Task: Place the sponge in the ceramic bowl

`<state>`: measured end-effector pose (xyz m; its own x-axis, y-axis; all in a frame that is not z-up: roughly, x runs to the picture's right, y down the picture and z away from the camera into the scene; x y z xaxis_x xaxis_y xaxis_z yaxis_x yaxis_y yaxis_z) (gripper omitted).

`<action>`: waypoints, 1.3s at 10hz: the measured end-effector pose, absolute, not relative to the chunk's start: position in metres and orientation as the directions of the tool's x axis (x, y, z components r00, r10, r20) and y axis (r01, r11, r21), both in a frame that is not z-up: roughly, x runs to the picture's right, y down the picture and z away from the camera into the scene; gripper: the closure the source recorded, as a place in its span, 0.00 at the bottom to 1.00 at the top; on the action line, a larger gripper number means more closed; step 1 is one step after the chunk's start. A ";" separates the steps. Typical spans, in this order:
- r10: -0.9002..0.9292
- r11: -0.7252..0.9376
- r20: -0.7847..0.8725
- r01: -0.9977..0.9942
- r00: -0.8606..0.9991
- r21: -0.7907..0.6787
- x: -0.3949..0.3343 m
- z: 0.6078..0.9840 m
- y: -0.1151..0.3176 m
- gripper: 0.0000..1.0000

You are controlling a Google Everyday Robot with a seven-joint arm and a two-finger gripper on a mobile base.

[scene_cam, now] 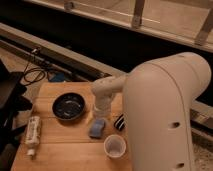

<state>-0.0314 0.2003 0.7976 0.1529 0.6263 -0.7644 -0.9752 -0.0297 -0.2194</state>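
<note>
The blue sponge (97, 128) lies flat on the wooden table (60, 150), right of the dark ceramic bowl (69, 106). The bowl sits on the table's left-middle and looks empty. My gripper (101, 116) hangs at the end of the white arm, directly above the sponge's far end and very close to it. The arm's large white body fills the right side of the view and hides the table behind it.
A white paper cup (115, 146) stands in front of the sponge. A black-and-white striped object (119, 121) peeks out beside the arm. A white bottle (32, 134) lies at the table's left edge. Black cables (34, 75) run on the floor behind.
</note>
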 end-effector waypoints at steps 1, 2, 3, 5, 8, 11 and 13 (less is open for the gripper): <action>0.625 -0.029 -0.765 -0.975 0.154 -0.220 -0.033 0.799 0.201 0.20; 0.619 -0.028 -0.770 -0.976 0.153 -0.217 -0.033 0.802 0.204 0.20; 0.614 -0.030 -0.775 -0.977 0.149 -0.212 -0.032 0.804 0.207 0.20; 0.604 -0.034 -0.784 -0.979 0.140 -0.200 -0.029 0.810 0.212 0.20; 0.591 -0.035 -0.795 -0.981 0.134 -0.191 -0.029 0.815 0.218 0.20; 0.578 -0.035 -0.806 -0.983 0.127 -0.181 -0.027 0.820 0.222 0.20; 0.572 -0.036 -0.811 -0.984 0.124 -0.175 -0.026 0.822 0.224 0.20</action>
<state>-0.0257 0.2237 0.8222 0.1237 0.5716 -0.8112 -0.9839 -0.0355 -0.1751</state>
